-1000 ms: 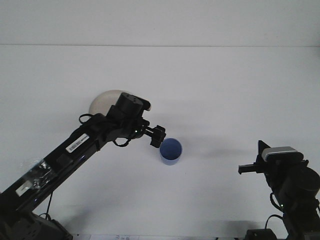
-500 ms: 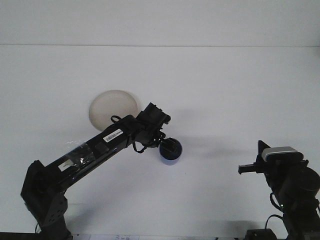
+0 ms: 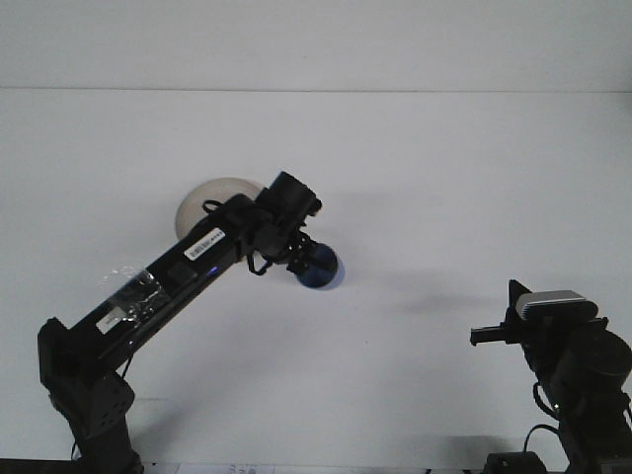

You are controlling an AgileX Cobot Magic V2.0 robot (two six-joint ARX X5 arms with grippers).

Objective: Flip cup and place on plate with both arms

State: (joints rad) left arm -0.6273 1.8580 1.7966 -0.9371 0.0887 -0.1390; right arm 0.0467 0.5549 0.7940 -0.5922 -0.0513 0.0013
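Black fingers of the left gripper (image 3: 299, 259) are clamped on the blue cup (image 3: 318, 268), lifted just right of the plate (image 3: 202, 200). Best finish turning it upright before lowering; the right gripper (image 3: 486, 336) idles well apart.

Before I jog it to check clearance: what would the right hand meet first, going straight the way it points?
Nothing, it seems: the right hand points left over bare table, though depth is unclear.
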